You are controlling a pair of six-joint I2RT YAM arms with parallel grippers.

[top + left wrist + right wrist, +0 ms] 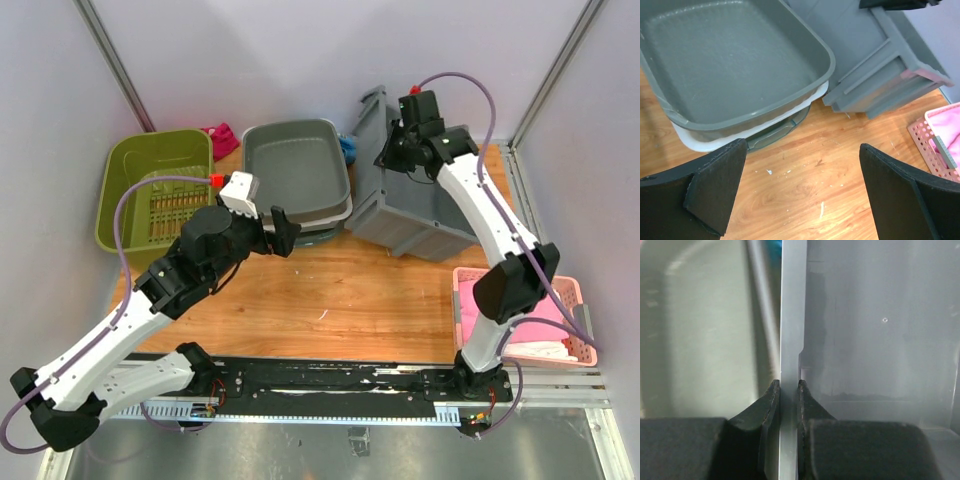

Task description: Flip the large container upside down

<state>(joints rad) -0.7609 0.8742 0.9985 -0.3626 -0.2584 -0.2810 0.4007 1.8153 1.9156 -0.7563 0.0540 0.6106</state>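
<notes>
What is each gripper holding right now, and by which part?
The right gripper is shut on the large grey container, pinching the thin edge of its rim between both fingers. The left gripper is open and holds nothing.

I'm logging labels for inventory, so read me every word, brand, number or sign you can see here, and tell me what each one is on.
No text can be read in any view.
The large grey container, grey tub, green basket and pink basket show no print.
The white sheet in the pink basket is too small to tell whether it has writing on it.
</notes>
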